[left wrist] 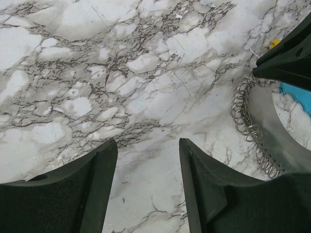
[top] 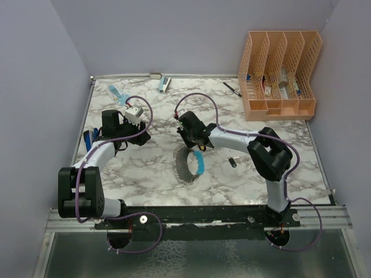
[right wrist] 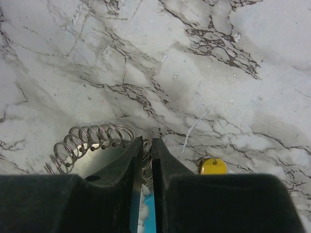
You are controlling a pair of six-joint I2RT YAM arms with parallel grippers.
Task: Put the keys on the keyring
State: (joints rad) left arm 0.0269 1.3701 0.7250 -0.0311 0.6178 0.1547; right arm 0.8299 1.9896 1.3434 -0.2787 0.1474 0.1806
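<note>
The keyring (top: pixel 186 164) is a gray loop with a wire-coil edge and a light-blue section (top: pixel 199 164), lying mid-table. My right gripper (top: pixel 196 141) is at its far rim. In the right wrist view the right gripper (right wrist: pixel 146 145) is shut on the coil (right wrist: pixel 90 141), with wire showing between the pads. The yellow key (right wrist: pixel 213 166) lies just right of the fingers. The black key (top: pixel 232 161) lies right of the loop. My left gripper (top: pixel 139 134) is open and empty to the left of the loop; the left wrist view (left wrist: pixel 148 143) shows the coil (left wrist: pixel 248 121) on its right.
An orange file organizer (top: pixel 281 75) stands at the back right, with a black pen (top: pixel 233 88) beside it. A blue stapler (top: pixel 164 84) and a blue-and-white item (top: pixel 119 92) lie at the back. A blue-handled tool (top: pixel 88 141) lies at the left edge.
</note>
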